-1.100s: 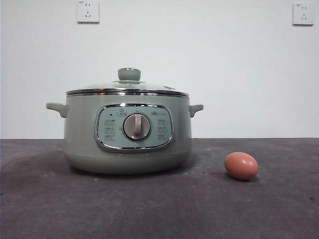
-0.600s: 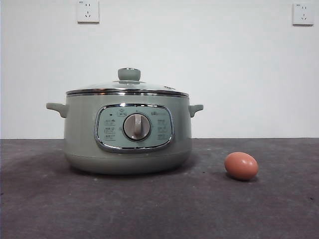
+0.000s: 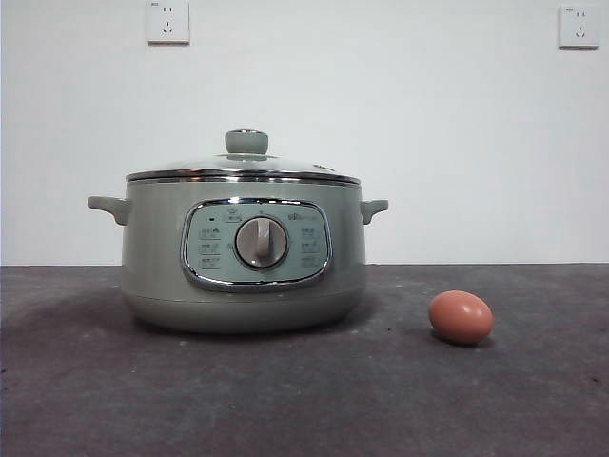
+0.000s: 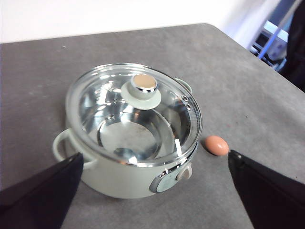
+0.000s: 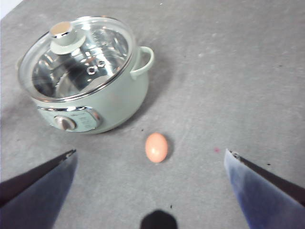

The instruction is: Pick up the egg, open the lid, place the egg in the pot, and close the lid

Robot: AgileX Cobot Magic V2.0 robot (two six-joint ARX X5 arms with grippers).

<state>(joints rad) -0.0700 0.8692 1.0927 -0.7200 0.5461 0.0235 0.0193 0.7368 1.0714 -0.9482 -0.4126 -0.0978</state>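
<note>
The sage-green pot (image 3: 244, 252) stands on the dark table left of centre, its glass lid (image 3: 245, 168) with a green knob closed on top. The brown-orange egg (image 3: 461, 317) lies on the table to the pot's right, apart from it. No arm shows in the front view. In the left wrist view the left gripper (image 4: 152, 191) is open, high above the pot (image 4: 128, 167), the lid (image 4: 136, 114) and the egg (image 4: 217, 145). In the right wrist view the right gripper (image 5: 151, 186) is open, high above the egg (image 5: 157, 147), with the pot (image 5: 109, 107) and lid (image 5: 76, 55) beyond.
Two wall sockets (image 3: 167, 21) (image 3: 579, 26) sit high on the white wall behind. The table's far edge and a room beyond show in the left wrist view (image 4: 267, 38).
</note>
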